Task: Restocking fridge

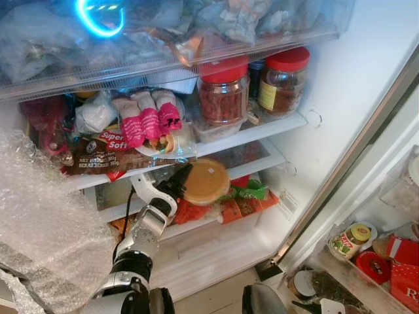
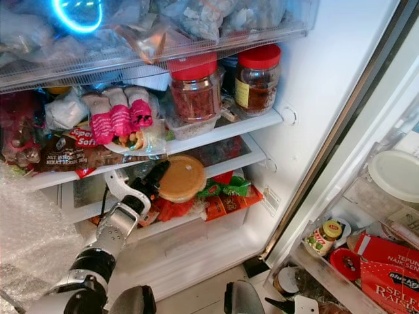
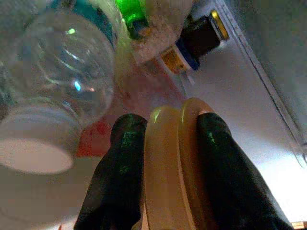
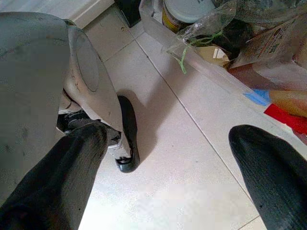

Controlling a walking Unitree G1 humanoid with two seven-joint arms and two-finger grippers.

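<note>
The fridge stands open in front of me. My left arm reaches into its lower part. The left gripper is shut on a flat, round tan container, held on edge just in front of the lower glass shelf. In the left wrist view both black fingers press the sides of the tan container. A clear plastic bottle lies close beside them. My right gripper hangs idle and open over the tiled floor.
Two red-lidded jars stand on the upper shelf, with pink-wrapped packs and bread bags to their left. Green and orange packets lie below. Bubble wrap bulges at the left. The door shelf at the right holds jars and boxes.
</note>
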